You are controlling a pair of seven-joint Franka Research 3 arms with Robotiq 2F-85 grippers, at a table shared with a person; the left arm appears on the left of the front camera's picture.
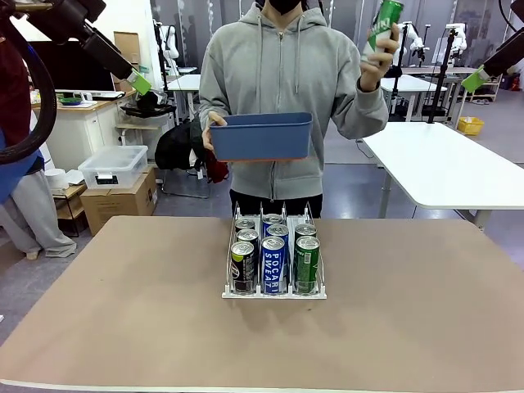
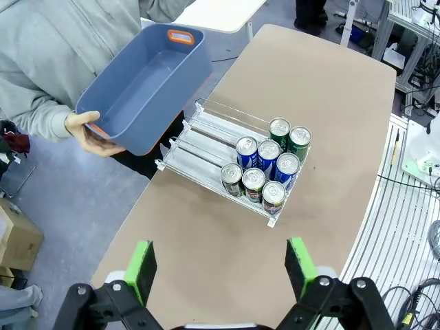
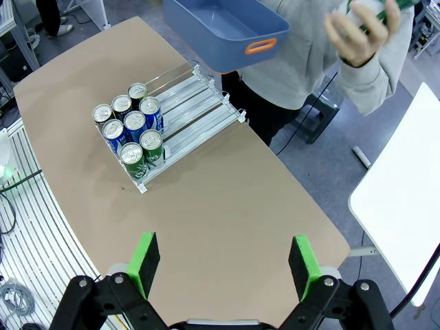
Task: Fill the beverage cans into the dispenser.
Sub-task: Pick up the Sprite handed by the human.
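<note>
Nearest the cameras, both sets of jaws hang high above the bench (image 2: 330,82), touching nothing. The left jaws stand wide apart with nothing between their green pads (image 2: 141,271), and the right jaws gape just as empty. Held up and back like this, they look parked so that the person has the bench to load on.

In the middle of the bench sits the dispenser (image 2: 206,141), its low front lip toward the robot and its open back end toward the person. Eight beverage cans (image 1: 273,262) stand upright in it, packed against that lip: three in the robot's left lane, three in the middle and two in the right. They probably bunch there because the lanes feed forward, which leaves the far half bare for the next can.

The cans are slim and tall with silver tops. The front left one is black with a round logo, the middle lane is blue with white lettering, and the right lane is green. The rack has clear walls and wire rails on a white base.

At the far edge the person (image 1: 282,65) holds a blue bin (image 1: 262,135) off the bench in one hand (image 2: 86,130); it shows no cans inside. The raised hand (image 1: 378,53) lifts a green can (image 1: 385,18), well apart from the dispenser. It is likely the last one, bound for the short right lane.
</note>
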